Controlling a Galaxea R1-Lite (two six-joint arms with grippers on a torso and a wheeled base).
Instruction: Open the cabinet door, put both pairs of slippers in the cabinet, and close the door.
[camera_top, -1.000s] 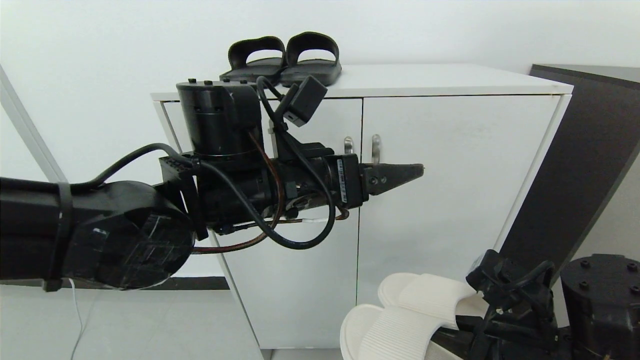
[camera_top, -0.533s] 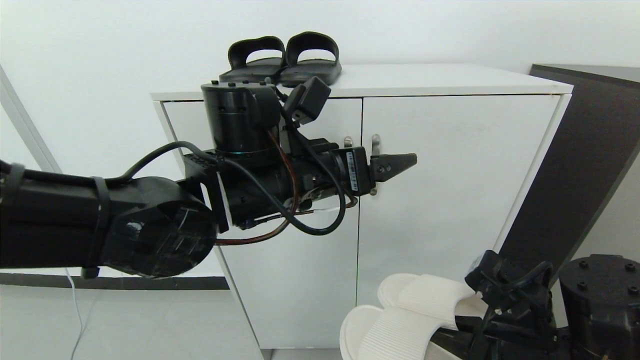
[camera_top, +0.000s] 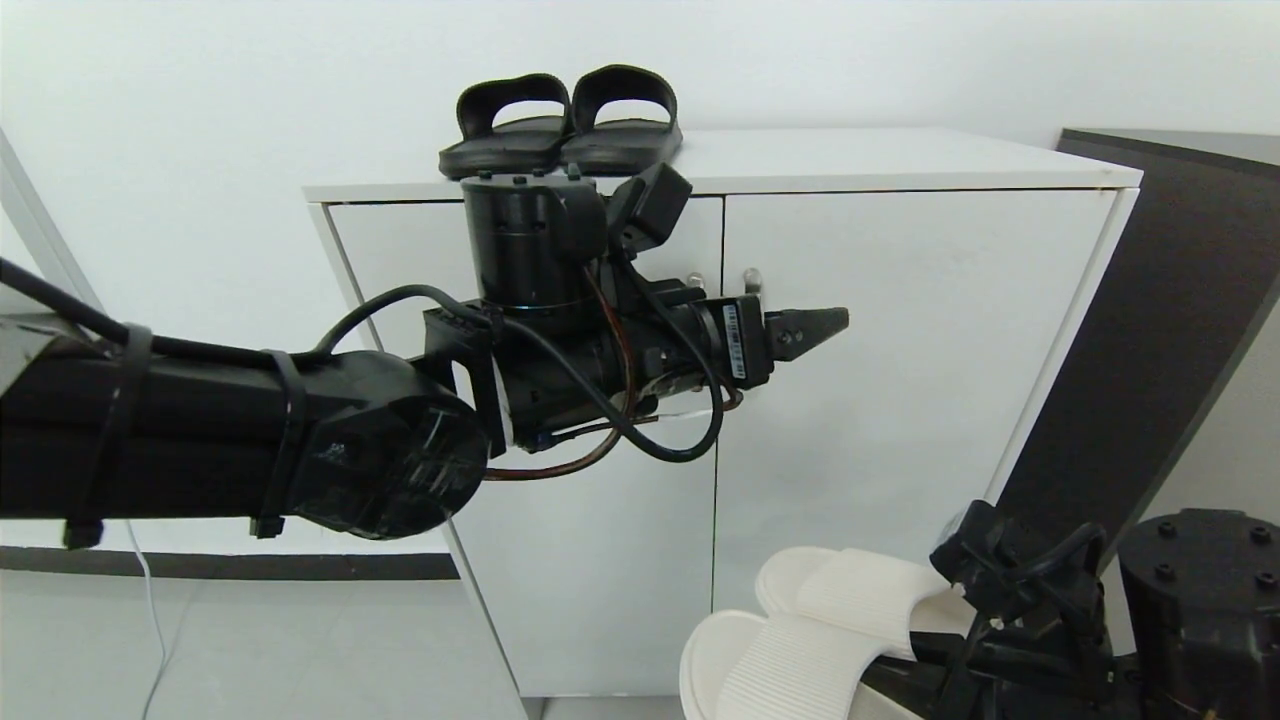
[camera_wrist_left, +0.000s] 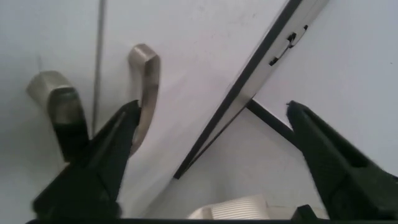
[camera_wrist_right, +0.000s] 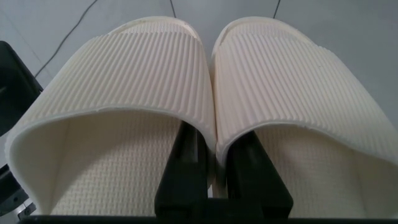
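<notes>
The white cabinet (camera_top: 900, 330) has both doors closed, with two metal handles (camera_top: 750, 279) at the middle seam. A pair of black slippers (camera_top: 562, 120) sits on its top at the left. My left gripper (camera_top: 812, 331) is held level in front of the doors, at about the height of the handles. In the left wrist view this gripper (camera_wrist_left: 211, 109) is open, one finger lying close beside the right door's handle (camera_wrist_left: 144, 74). Low at the right, a pair of white slippers (camera_top: 800, 630) hangs from my right gripper (camera_wrist_right: 217, 158), which is shut on their two inner sides.
A dark grey panel (camera_top: 1150, 340) stands against the cabinet's right side. A white wall with a dark baseboard (camera_top: 250, 566) runs to the left. A thin cable (camera_top: 150, 630) hangs down at the lower left over the pale floor.
My left arm has pushed forward toward the cabinet, keeping its gripper at about handle height. The right arm and white slippers have stayed put.
</notes>
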